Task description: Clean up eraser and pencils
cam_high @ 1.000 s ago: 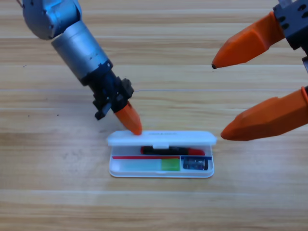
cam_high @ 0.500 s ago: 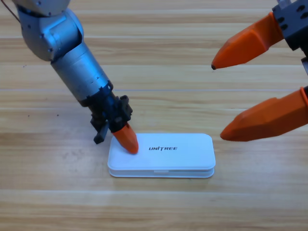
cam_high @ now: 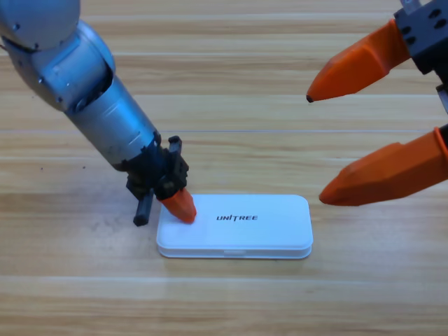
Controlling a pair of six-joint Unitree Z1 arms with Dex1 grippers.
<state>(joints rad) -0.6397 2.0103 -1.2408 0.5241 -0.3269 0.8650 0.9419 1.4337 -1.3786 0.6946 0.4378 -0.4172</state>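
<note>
White case closed, left end effector pressing lid.

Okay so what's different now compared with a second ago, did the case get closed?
Yes. The white case stood open a second ago, showing the pencils and eraser inside; its lid is now down flat and hides them. The left gripper pushed the lid down from its back edge and now presses on the lid's left end. The right gripper stayed waiting at the right edge, jaws wide open.

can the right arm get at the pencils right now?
Probably not. The white case is shut, so nothing inside shows. The left gripper presses on its lid; the right gripper waits open, up right.
</note>
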